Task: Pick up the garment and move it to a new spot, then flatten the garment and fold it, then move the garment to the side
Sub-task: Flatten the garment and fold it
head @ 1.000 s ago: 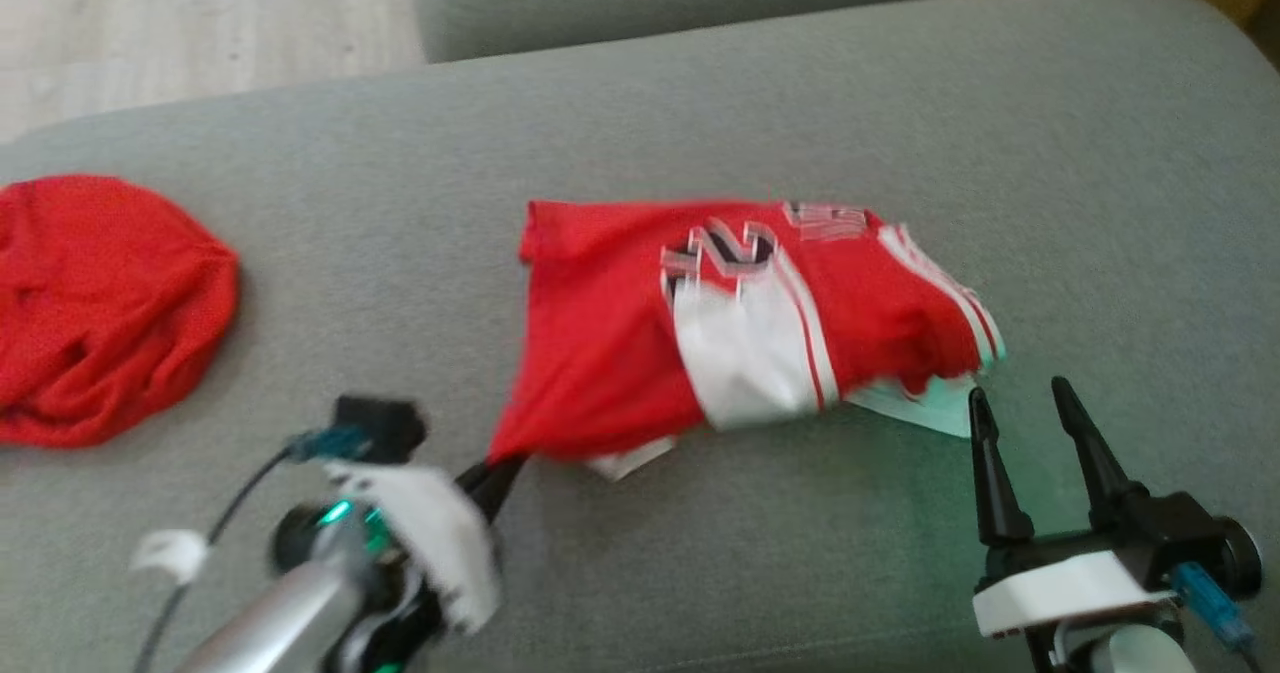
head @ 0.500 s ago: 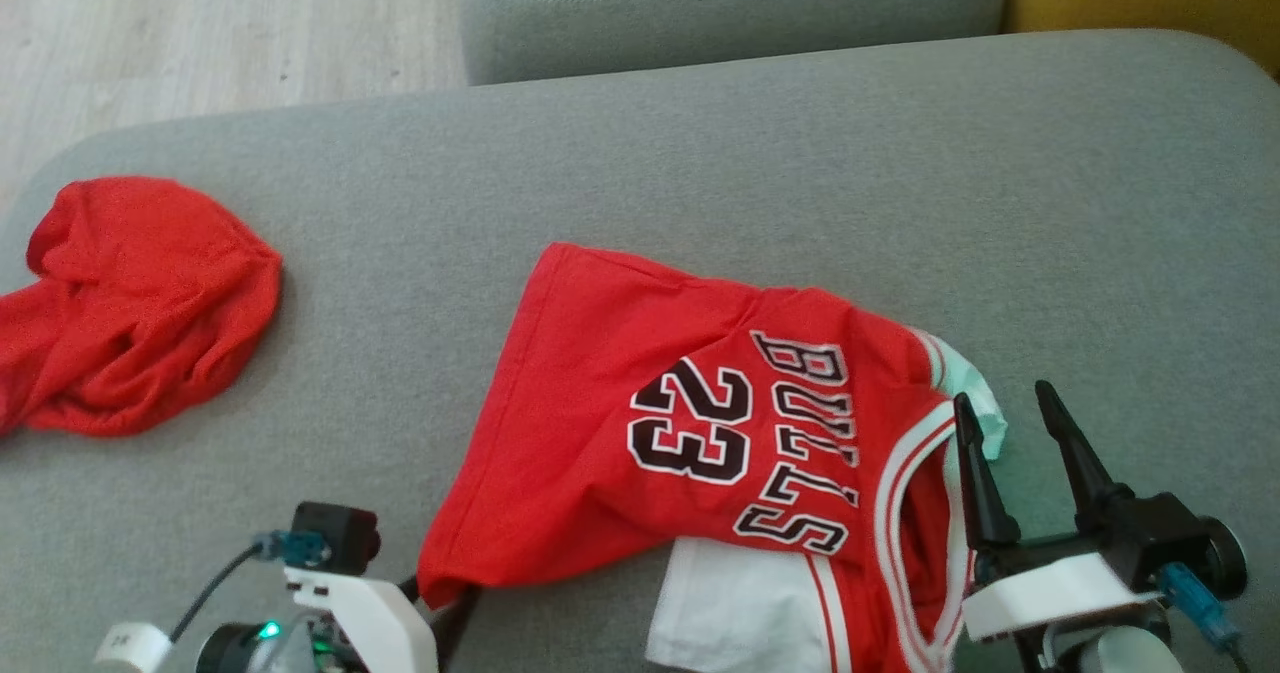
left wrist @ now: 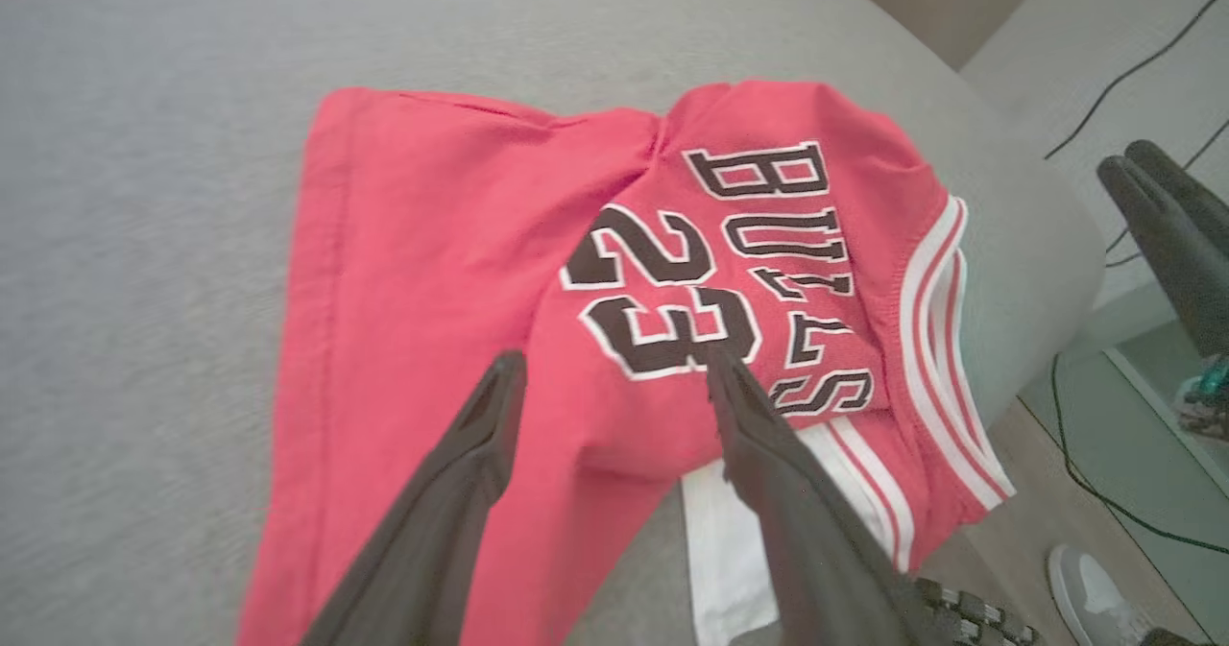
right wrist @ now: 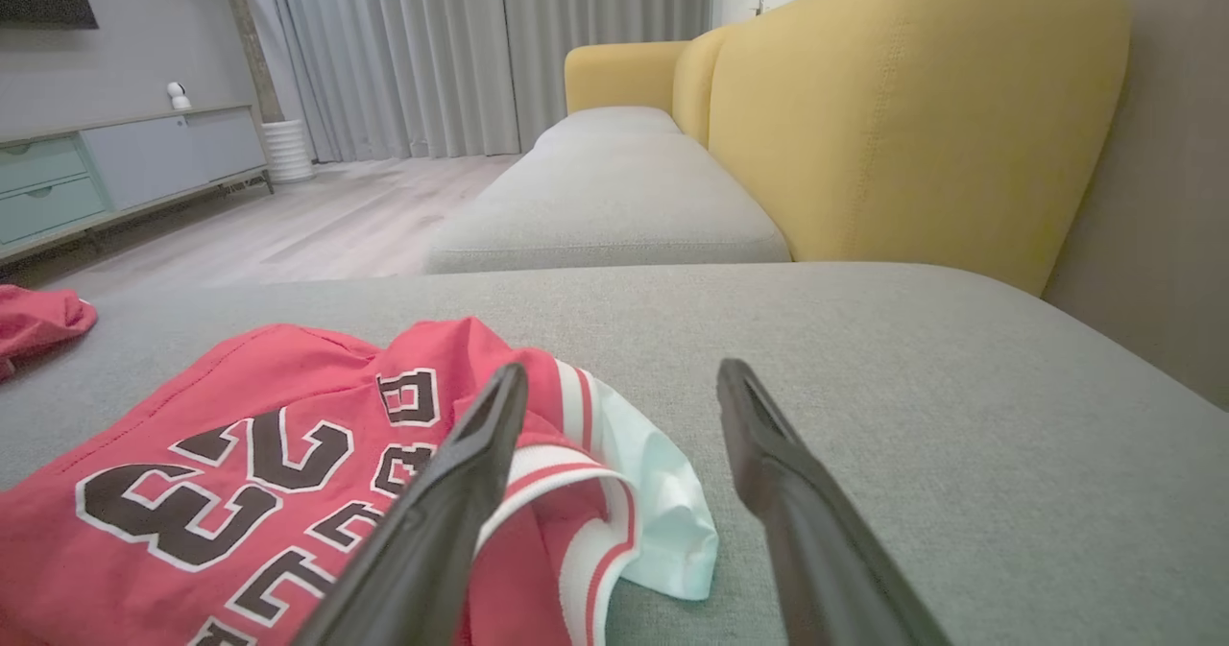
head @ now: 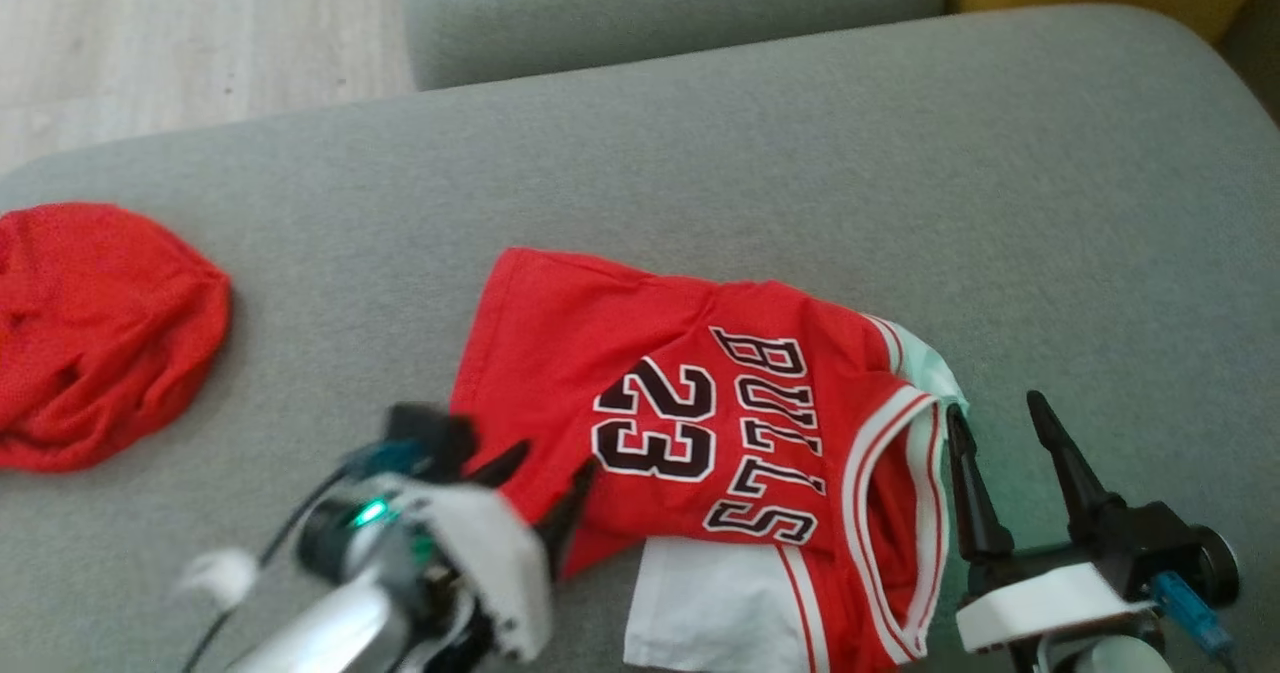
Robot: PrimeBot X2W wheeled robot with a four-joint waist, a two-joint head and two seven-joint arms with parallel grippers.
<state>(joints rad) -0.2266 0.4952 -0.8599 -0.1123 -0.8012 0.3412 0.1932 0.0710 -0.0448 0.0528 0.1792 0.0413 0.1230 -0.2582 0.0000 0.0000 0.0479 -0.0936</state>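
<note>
Two pincers are before you, both with the fingers apart, and neither one holds cloth. The garment [head: 700, 423] lies a little crumpled on the grey sofa seat [head: 700, 153], in the near middle. Its hem is to the left and its striped armhole to the right, so the long axis goes roughly from left to right.

Your left pincer [head: 555, 458] is at the near left part and points over the red cloth toward the number 23. I cannot tell whether its tips touch the cloth. Your right pincer [head: 995, 405] stands just beside the white-striped armhole at the right end. So each arm has its own end of the garment close by.

I judge that flattening is the step in hand, because a white part shows out at the near edge. A second red cloth [head: 90, 333] lies well apart at the left.
</note>
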